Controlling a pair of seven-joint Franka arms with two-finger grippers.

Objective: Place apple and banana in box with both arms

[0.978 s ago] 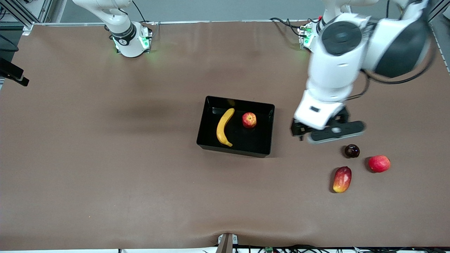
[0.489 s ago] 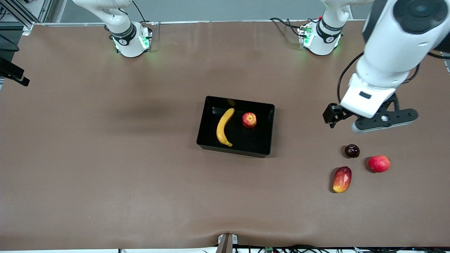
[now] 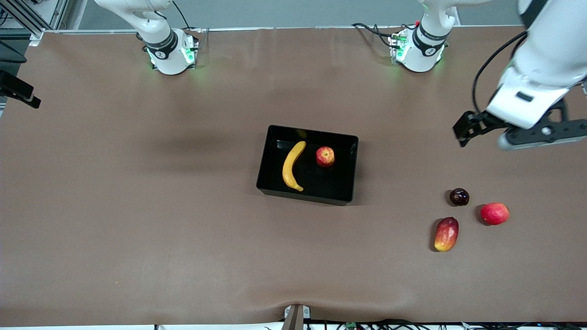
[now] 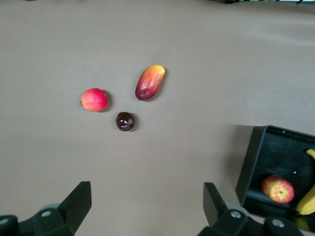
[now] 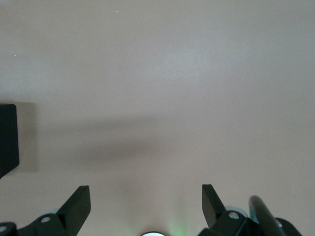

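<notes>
Both task fruits already lie in the box [image 3: 353, 169]: the banana [image 3: 292, 165] stretches along the floor toward the right arm's end, and the apple [image 3: 325, 156] sits beside it toward the left arm's end, the two apart from each other. So, as you can judge from this, the placing looks done and what remains is keeping it that way.

Your left gripper [image 4: 147, 206] hangs empty over bare table at the left arm's end, its jaws spread wide with nothing between them. Your right gripper [image 5: 146, 206] is likewise spread and empty over bare table; in the front view only its fingertips at the left edge and the right arm's base are showing, so treat that arm as waiting.

Three stray fruits lie on the table under the left arm's reach: a small dark round fruit [image 3: 459, 196], a pinkish-red fruit [image 3: 494, 213] beside it, and a red-yellow mango-like fruit [image 3: 446, 233] nearest the front camera. Here is your main risk. If you bring the left arm low while it travels, a fingertip or the wrist could clip one of them and send it rolling; the round ones would likely roll freely on this flat cloth.

A second risk is mistaken identity: the pinkish-red fruit resembles the apple, and you could grab it as though the job were unfinished.

Lastly, if either arm sweeps low across the middle, it could nudge the box's low walls and shift it.
</notes>
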